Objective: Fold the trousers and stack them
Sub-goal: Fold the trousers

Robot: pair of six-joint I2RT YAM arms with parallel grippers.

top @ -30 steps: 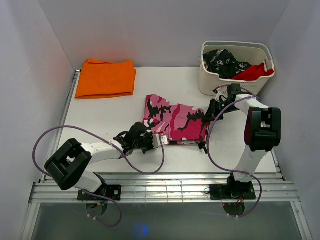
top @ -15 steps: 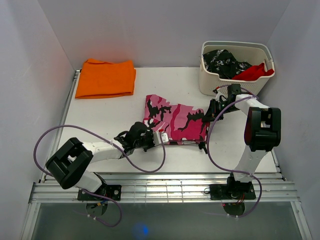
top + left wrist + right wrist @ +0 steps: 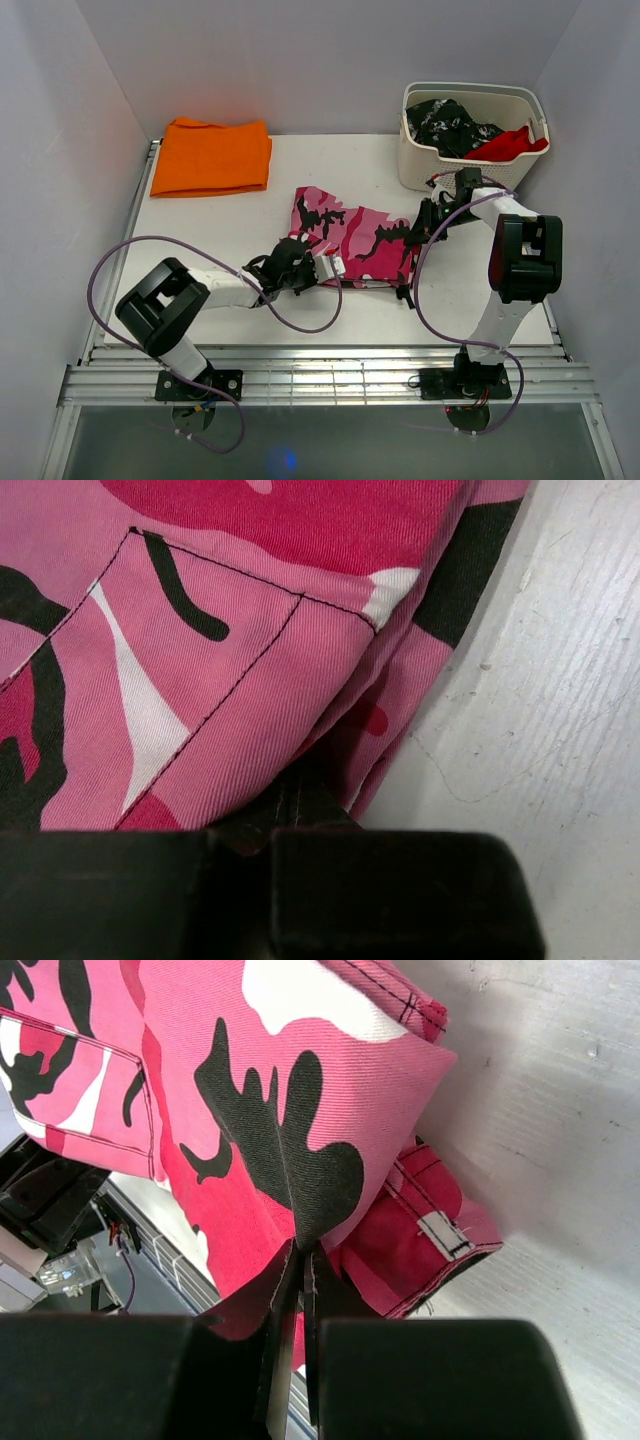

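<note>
The top camera looks down from above and behind the arms, far enough back to take in the whole table (image 3: pixel 200 235). Each wrist camera sits very close over the trousers (image 3: pixel 360 240), one at either end of the cloth. All three views share the trousers.

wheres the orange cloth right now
In the top view, the orange cloth lies at the far left corner of the table, apart from the trousers.
</note>
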